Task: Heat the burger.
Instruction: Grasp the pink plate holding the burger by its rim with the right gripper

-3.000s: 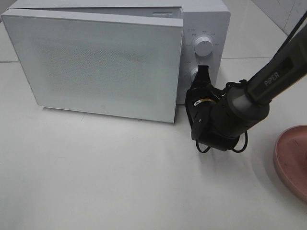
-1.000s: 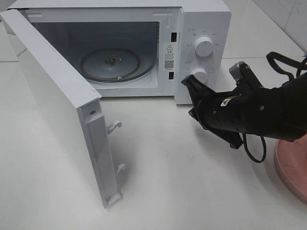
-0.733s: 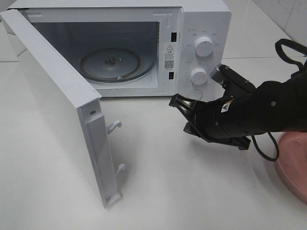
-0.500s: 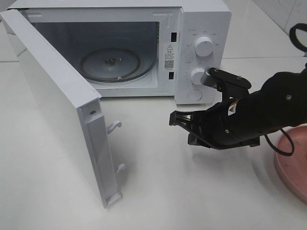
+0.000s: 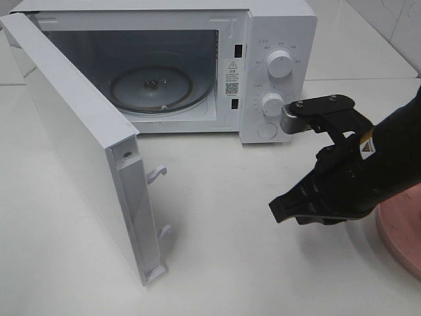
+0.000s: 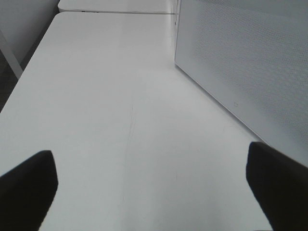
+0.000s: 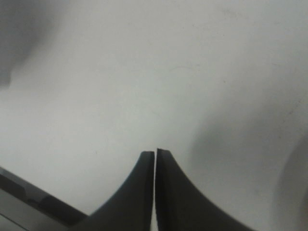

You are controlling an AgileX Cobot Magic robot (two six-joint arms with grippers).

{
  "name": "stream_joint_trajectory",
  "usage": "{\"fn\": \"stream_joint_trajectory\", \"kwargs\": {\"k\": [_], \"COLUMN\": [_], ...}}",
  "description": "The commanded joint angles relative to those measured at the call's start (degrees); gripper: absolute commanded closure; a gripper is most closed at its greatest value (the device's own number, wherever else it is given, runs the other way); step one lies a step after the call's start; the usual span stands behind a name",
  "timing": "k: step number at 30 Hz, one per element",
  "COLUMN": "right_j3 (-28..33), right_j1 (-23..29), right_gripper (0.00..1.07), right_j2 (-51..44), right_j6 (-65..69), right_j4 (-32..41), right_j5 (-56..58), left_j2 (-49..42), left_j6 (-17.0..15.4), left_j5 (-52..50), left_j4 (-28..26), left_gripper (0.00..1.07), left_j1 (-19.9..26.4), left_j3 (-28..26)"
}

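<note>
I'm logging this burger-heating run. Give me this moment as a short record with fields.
microwave: on the table, dials on its right side
door: swung wide open
turntable: glass, nothing on it
burger: not in view
plate: pink, at the right edge of the high view, partly cut off
right gripper: shut, empty, over the table in front of the microwave
left gripper: open, empty, beside the door's outer face

I'm seeing the microwave [image 5: 276,20] gleaming smooth and white (plastic or painted metal, I can't tell), its turntable [image 5: 161,85] shining like clear glass, the table [image 5: 217,263] looking matt white, the plate [image 5: 401,237] dull pink, the right gripper [image 5: 276,212] matt black.
</note>
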Motion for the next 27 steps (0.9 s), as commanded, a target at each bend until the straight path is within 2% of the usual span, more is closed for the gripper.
{"fn": "stream_joint_trajectory", "kwargs": {"k": [1, 5, 8, 9, 11, 13, 14, 16, 19, 20, 21, 22, 24, 27], "right_j3": [-0.1, -1.1, -1.9, -2.2, -2.2, -2.2, -2.2, -2.2, -2.2, -2.2, -2.2, -2.2, -2.2, -2.2], "right_j1": [-0.3, -0.9, -3.6, -6.1, -7.1, -10.5, -10.5, -14.7, -15.7, -17.5, -18.4, -18.4, -20.3, -20.3], "right_gripper": [1.01, 0.99, 0.98, 0.97, 0.96, 0.92, 0.92, 0.79, 0.74, 0.59, 0.51, 0.51, 0.21, 0.14], "right_j2": [-3.3, -6.3, -8.4, -9.6, -10.0, -11.2, -11.2, -11.9, -11.9, -11.9, -11.9, -11.9, -11.9, -11.9], "right_j6": [-3.2, -3.3, -3.3, -3.3, -3.3, -3.2, -3.2, -1.0, -0.4, 0.5, 0.7, 0.7, 1.6, 2.0], "right_j4": [-2.4, -5.1, -5.3, -5.5, -5.7, -7.4, -7.4, -10.0, -11.1, -12.7, -13.7, -13.7, -17.4, -17.8], "right_j5": [6.0, 11.1, 13.5, 14.8, 14.9, 16.4, 16.4, 17.8, 18.0, 18.5, 18.5, 18.5, 18.5, 18.5], "left_j2": [-1.0, -1.0, -1.0, -1.0, -1.0, -1.0, -1.0, -1.0, -1.0, -1.0, -1.0, -1.0, -1.0, -1.0], "left_j6": [-0.1, -0.1, -0.1, -0.1, -0.1, -0.1, -0.1, -0.1, -0.1, -0.1, -0.1, -0.1, -0.1, -0.1], "left_j5": [-0.9, -0.9, -0.9, -0.9, -0.9, -0.9, -0.9, -0.9, -0.9, -0.9, -0.9, -0.9, -0.9, -0.9], "left_j4": [-0.6, -0.6, -0.6, -0.6, -0.6, -0.6, -0.6, -0.6, -0.6, -0.6, -0.6, -0.6, -0.6, -0.6], "left_gripper": [0.07, 0.07, 0.07, 0.07, 0.07, 0.07, 0.07, 0.07, 0.07, 0.07, 0.07, 0.07, 0.07, 0.07], "left_j1": [-0.4, -0.4, -0.4, -0.4, -0.4, -0.4, -0.4, -0.4, -0.4, -0.4, -0.4, -0.4, -0.4, -0.4], "left_j3": [0.1, 0.1, 0.1, 0.1, 0.1, 0.1, 0.1, 0.1, 0.1, 0.1, 0.1, 0.1, 0.1, 0.1]}}
